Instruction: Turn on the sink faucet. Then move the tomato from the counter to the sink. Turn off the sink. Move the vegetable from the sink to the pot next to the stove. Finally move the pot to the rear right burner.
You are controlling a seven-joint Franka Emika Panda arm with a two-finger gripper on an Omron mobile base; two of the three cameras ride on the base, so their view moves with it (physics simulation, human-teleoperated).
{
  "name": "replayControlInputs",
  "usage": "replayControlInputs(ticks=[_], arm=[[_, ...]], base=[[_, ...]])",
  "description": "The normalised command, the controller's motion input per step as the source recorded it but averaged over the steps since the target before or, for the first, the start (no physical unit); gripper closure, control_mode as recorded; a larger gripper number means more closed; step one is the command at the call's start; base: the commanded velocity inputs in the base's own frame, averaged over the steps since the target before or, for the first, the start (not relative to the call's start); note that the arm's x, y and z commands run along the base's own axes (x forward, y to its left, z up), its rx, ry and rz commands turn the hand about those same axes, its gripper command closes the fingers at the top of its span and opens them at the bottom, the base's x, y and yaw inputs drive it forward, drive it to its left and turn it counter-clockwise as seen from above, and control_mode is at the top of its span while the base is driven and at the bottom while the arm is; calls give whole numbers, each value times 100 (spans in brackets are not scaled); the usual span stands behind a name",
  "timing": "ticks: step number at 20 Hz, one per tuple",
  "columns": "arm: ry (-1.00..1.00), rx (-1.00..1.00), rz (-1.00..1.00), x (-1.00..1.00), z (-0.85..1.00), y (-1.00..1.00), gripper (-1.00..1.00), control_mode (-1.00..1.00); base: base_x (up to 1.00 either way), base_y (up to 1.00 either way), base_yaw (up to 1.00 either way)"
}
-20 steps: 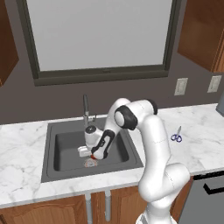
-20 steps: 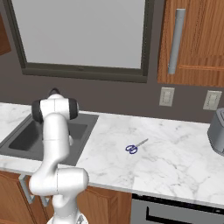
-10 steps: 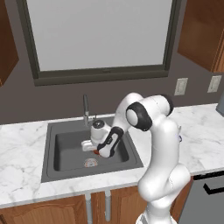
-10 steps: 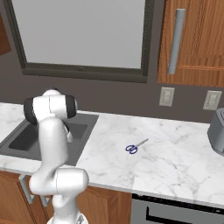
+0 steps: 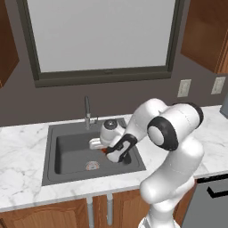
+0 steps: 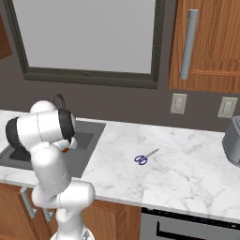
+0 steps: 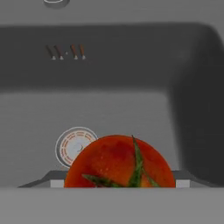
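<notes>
A red tomato [image 7: 118, 164] with a green stem sits between my gripper's [image 7: 119, 181] fingers, which are shut on it. It hangs just above the dark sink's floor [image 7: 131, 113], partly covering the round drain [image 7: 70, 146]. From the left base view, my gripper [image 5: 105, 150] reaches down into the right half of the sink [image 5: 67, 151], with a bit of the red tomato [image 5: 103, 150] showing at its tip. The faucet [image 5: 87, 112] stands behind the basin, and I see no water running. The pot is out of view.
White marble counter [image 6: 178, 164] runs right of the sink, with blue-handled scissors [image 6: 145, 157] lying on it. A toaster [image 6: 232, 140] stands at the far right. Wall outlets [image 6: 178, 103] sit above the counter. The sink's walls [image 7: 192, 100] close in around the hand.
My hand has shifted right across the basin with the tomato in it, away from the drain. The arm's elbow has swung to the right.
</notes>
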Motion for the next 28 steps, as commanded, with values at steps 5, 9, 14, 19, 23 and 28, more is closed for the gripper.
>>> replayControlInputs(ticks=[5,9,14,19,23,28], arm=[[0,0,0,-32,90,-18,100,-100],[0,0,0,-17,100,-13,100,-100],[4,0,0,-8,98,-10,100,-100],[13,-2,0,-19,71,-5,100,-100],[14,-4,0,-30,48,-7,100,-100],[10,-3,0,-35,40,-8,100,-100]], base=[[0,0,0],[0,0,0],[0,0,0],[0,0,0],[0,0,0],[0,0,0]])
